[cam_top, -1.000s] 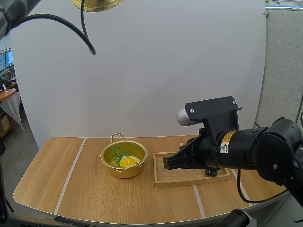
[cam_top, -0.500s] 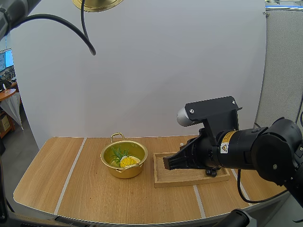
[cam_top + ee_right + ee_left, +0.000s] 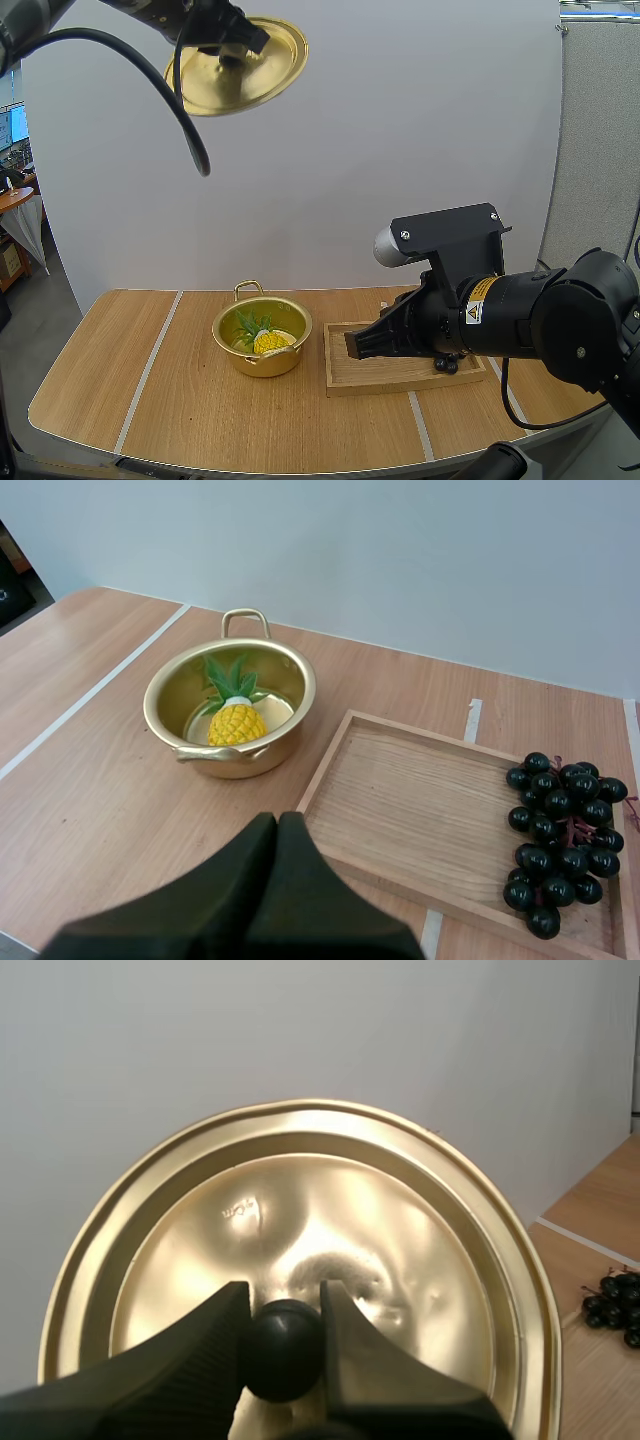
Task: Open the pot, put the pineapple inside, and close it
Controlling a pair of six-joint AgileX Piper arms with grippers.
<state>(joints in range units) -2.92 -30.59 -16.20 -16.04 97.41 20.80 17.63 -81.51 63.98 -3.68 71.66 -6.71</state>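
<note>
- My left gripper [image 3: 284, 1305] hangs high above the left part of the table [image 3: 180, 400]. Its fingers pinch the black knob [image 3: 285, 1352] of the gold lid [image 3: 262, 72], which is tilted in the air (well apart from the pot).
- The gold pot [image 3: 262, 364] stands open on the table with the pineapple [image 3: 270, 341] inside, so opening and loading look done.
- My right gripper [image 3: 352, 345] hovers over the wooden tray [image 3: 390, 374], fingers pressed together on nothing. Grapes [image 3: 560, 850] lie at the tray's right end.
- Left to do: set the lid on the pot.
</note>
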